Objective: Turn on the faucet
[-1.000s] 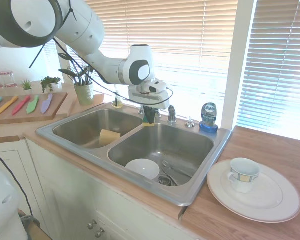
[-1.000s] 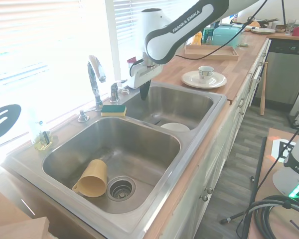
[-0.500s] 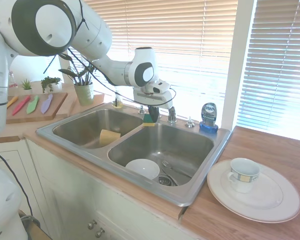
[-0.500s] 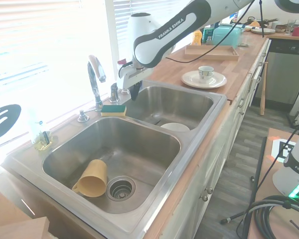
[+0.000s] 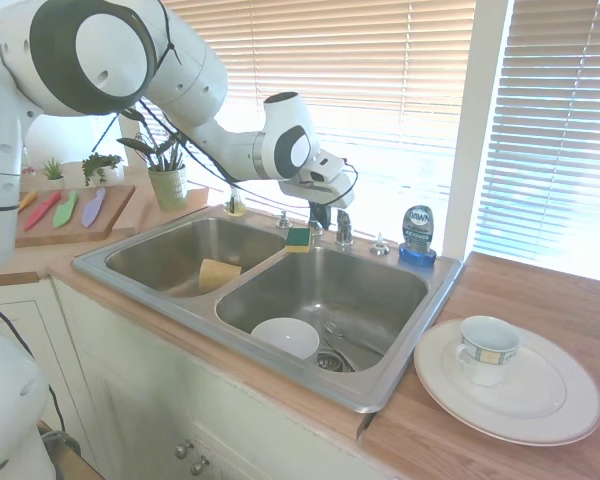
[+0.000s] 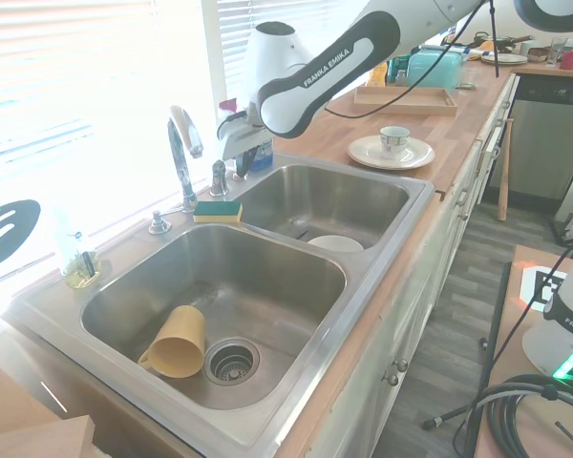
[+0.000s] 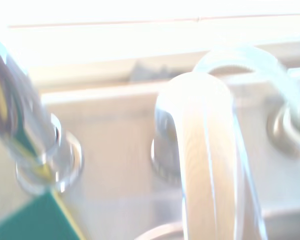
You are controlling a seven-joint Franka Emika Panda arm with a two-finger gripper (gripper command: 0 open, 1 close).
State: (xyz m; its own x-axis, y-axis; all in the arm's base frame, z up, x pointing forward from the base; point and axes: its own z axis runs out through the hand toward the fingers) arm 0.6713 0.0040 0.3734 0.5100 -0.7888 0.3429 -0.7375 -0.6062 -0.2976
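Jaws (image 5: 321,215) hover just beside faucet (image 6: 181,153) handle.

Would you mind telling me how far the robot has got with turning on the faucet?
Done: the gripper has reached the back rim of the sink, right by the faucet's short lever handle; the wrist view shows that handle close up. In hand: lining up on the handle; contact cannot be confirmed. Left: moving the handle, since no water is seen coming from the spout.
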